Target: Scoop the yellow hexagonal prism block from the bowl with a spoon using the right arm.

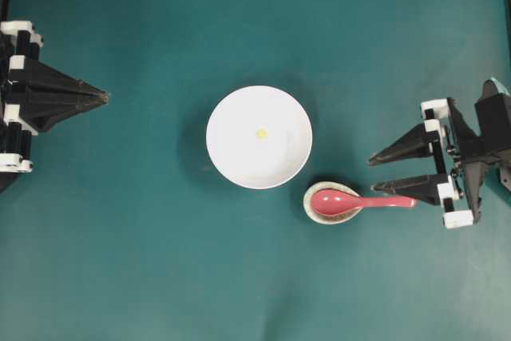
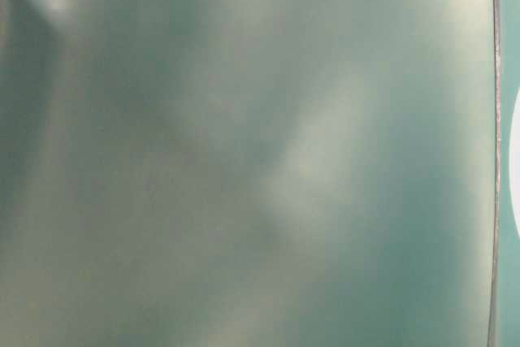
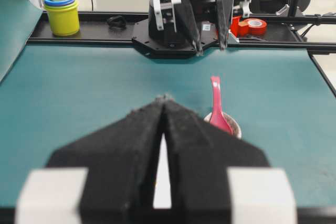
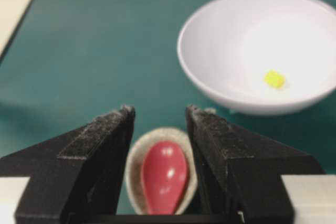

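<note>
Hovering my right gripper (image 1: 382, 173) near the spoon's (image 1: 351, 202) handle tip, fingers spread wide, nothing between them. The spoon's scoop rests in the small speckled dish (image 4: 137, 167), just beside the white bowl (image 1: 227, 161). The yellow block (image 1: 261, 133) sits alone near the bowl's centre. My left gripper (image 1: 104, 97) waits well apart, fingers pressed together, on the green table (image 1: 144, 261).

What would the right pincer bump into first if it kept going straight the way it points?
Probably the spoon: the open right pincer points toward its handle, which lies near the lower finger. Height is unclear, so it might pass above.
</note>
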Motion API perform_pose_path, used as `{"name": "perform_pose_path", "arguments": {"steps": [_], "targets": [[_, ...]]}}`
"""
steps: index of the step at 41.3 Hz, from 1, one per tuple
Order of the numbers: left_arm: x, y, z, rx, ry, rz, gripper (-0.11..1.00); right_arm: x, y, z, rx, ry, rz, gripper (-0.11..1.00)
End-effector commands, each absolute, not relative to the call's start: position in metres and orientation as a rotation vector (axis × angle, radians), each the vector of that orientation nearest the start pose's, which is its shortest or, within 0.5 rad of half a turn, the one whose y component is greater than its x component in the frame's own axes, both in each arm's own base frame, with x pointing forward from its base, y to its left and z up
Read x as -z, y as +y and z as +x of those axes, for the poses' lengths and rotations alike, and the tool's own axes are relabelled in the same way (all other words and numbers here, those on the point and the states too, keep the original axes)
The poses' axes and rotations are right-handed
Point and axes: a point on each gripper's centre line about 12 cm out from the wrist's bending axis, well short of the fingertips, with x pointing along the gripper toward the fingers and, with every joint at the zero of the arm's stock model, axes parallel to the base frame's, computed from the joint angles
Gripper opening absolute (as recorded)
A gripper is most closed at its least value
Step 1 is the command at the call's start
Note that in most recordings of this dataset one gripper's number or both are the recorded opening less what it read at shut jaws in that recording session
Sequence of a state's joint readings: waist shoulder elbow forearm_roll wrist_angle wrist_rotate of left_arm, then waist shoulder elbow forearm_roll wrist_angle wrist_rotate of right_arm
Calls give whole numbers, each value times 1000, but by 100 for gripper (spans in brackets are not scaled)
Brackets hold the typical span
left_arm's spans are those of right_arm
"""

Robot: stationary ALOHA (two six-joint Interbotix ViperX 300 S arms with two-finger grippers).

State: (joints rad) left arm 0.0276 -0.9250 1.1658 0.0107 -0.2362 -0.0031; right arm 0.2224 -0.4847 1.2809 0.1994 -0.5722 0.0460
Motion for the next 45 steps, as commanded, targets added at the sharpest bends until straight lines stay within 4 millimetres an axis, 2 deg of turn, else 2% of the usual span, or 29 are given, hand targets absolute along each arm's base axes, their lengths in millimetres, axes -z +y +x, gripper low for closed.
{"name": "perform_pose_path", "arguments": {"steps": [1, 20, 31, 45], "targets": [[-290, 6, 208, -26, -12, 12, 0, -176, 43, 235, -81, 219, 203, 51], [-290, 6, 208, -26, -14, 17, 0, -136, 52, 221, -33, 221, 217, 51], [-290, 6, 208, -26, -14, 17, 0, -117, 58, 221, -7, 263, 193, 51], [-290, 6, 208, -26, -18, 17, 0, -103, 68, 222, -27, 300, 159, 51]]}}
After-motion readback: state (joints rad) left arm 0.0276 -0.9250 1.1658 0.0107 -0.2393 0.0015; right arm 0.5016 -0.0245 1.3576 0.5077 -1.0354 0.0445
